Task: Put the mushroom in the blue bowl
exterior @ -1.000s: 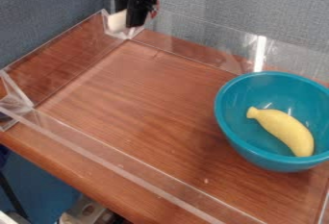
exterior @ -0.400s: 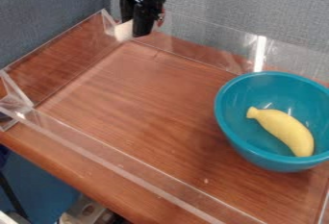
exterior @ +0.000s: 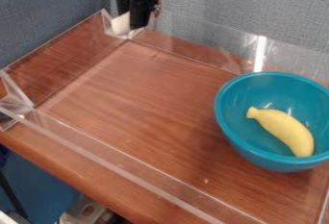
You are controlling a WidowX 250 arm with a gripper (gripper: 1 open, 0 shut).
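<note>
One gripper (exterior: 134, 18) at far corner of clear-walled wooden tray (exterior: 129, 93), well apart from blue bowl (exterior: 238, 122), jaws clenched on mushroom (exterior: 118, 21), cream stem showing. Judged light, stiff, smooth plastic; stem best hold. Banana (exterior: 283, 132) lies inside bowl.

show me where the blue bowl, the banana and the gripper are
blue bowl (exterior: 232, 122): camera view, on its left inner wall
banana (exterior: 284, 131): camera view, on the middle of its body
gripper (exterior: 135, 18): camera view, at its fingertips, far left corner
</note>
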